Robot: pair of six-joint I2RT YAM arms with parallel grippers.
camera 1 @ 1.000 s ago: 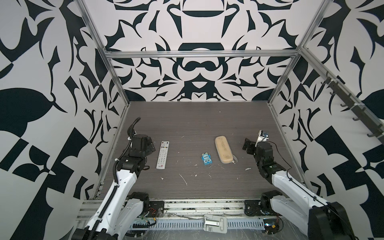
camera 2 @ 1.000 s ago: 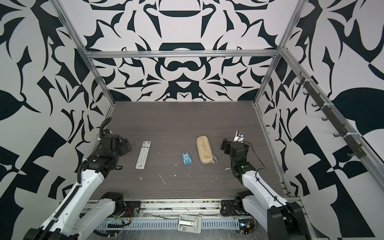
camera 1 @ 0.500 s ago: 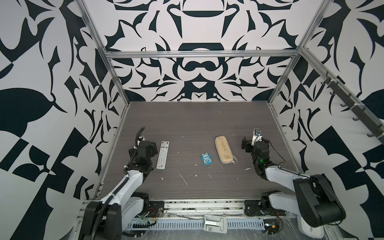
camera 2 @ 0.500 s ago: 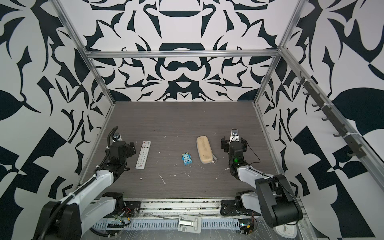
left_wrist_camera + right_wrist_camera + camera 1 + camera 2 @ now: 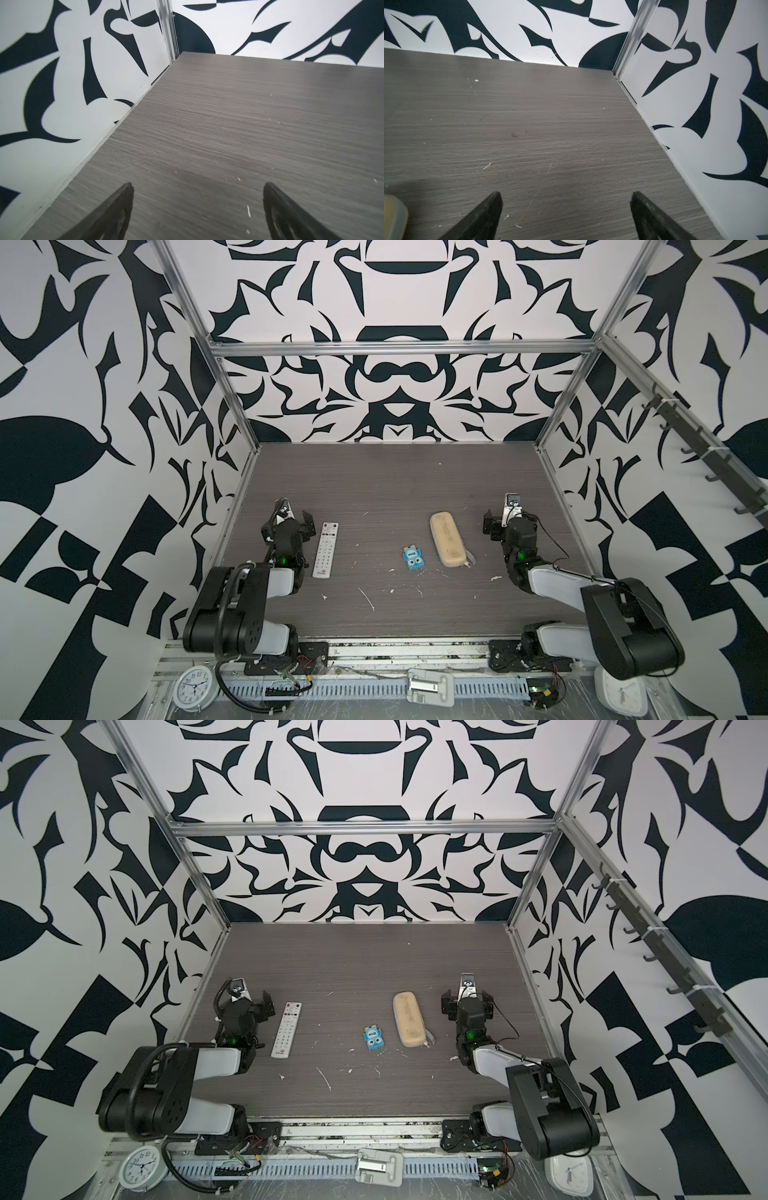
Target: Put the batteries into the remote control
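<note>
The remote control (image 5: 325,549) lies buttons-up on the table (image 5: 395,481) beside the left gripper (image 5: 198,185), whose jaws stand apart near the left wall (image 5: 224,506). A blue block with eyes (image 5: 413,558) and a tan oblong case (image 5: 446,539) lie mid-table, the case near the right gripper (image 5: 566,193), its jaws likewise apart. White scraps (image 5: 368,598) dot the front; the far half is open board.

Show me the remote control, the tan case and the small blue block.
remote control (image 5: 325,550): in a top view, on its button rows.
tan case (image 5: 447,539): in a top view, on its top middle.
blue block (image 5: 413,558): in a top view, on its face.
</note>
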